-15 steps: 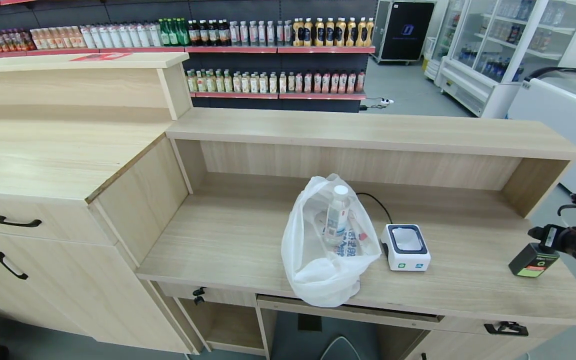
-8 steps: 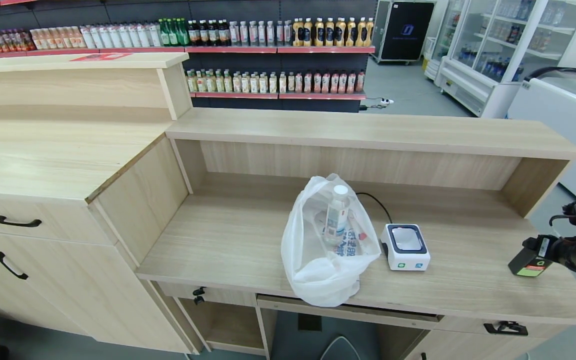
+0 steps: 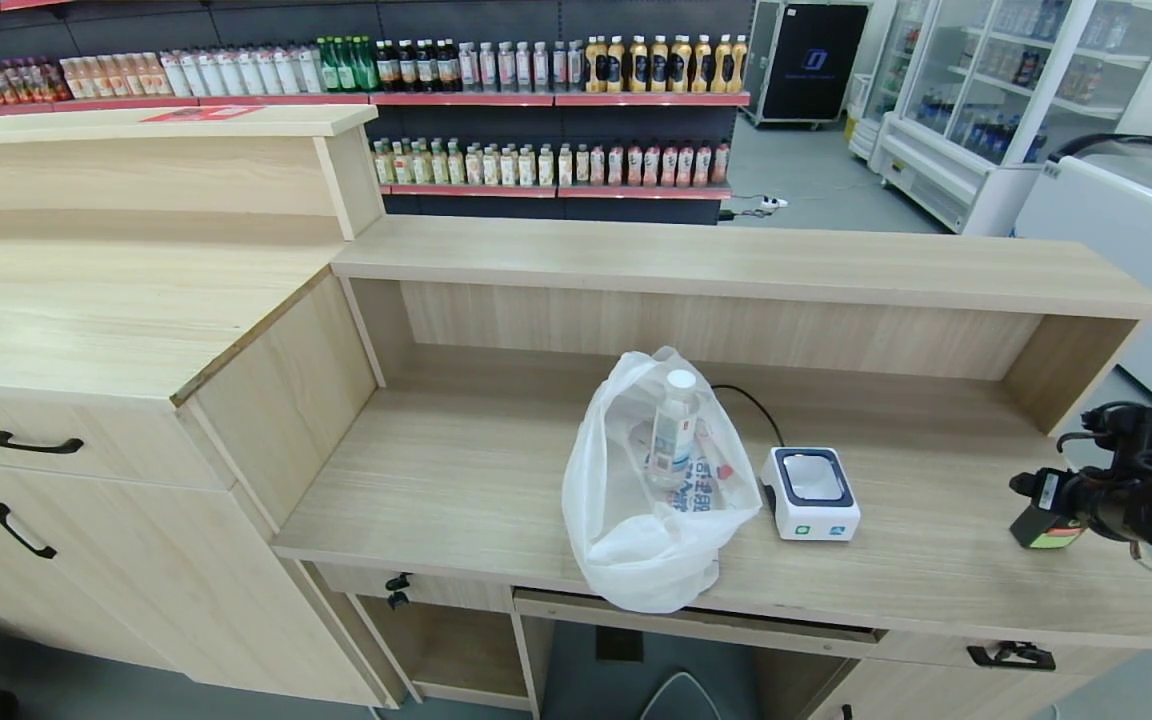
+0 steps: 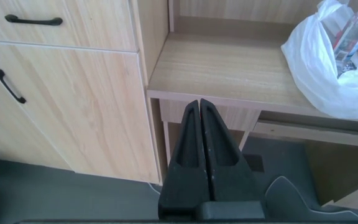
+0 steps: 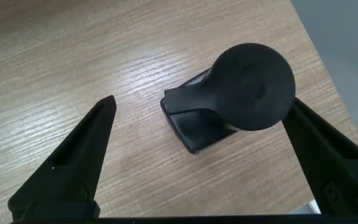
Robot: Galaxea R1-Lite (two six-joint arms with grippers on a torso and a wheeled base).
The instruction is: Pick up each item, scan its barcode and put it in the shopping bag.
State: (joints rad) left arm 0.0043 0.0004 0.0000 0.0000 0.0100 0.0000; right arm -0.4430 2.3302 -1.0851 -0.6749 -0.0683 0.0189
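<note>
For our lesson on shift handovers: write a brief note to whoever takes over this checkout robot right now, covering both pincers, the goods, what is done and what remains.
Left pincer: shut, empty, held low in front of the counter.
Right pincer: open, straddling the dark bottle at the counter's right end, not yet closed on it.
Done: one clear bottle is in the bag, which sits beside the scanner.
Left to do: grip the dark bottle, scan it, put it in the bag.

Bright, even overhead light; soft shadows; wide-angle edge curvature.
</note>
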